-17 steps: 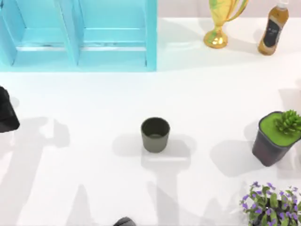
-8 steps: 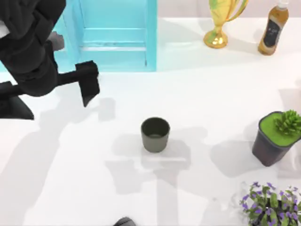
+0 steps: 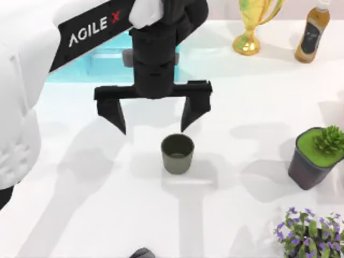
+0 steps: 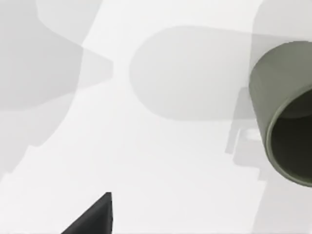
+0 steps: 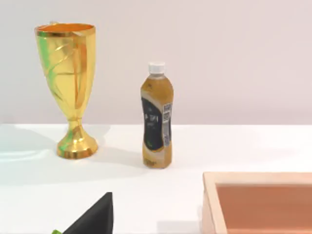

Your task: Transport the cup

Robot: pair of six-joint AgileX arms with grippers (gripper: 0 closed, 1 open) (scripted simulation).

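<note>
1. The white table (image 3: pixel 242 107) carried a turquoise shelf unit (image 3: pixel 107 63) at the far left, a gold trophy cup (image 3: pixel 252 24) and a bottle (image 3: pixel 313 32) at the far right.
2. The left gripper (image 3: pixel 153 119) hung over mid-table, fingers spread wide and holding nothing.
3. The cup (image 3: pixel 177 153) stood upright at table centre, just nearward of the fingertips and slightly right of their midline; the left arm looked nearer.
4. Right gripper: finger state could not be told.
</note>
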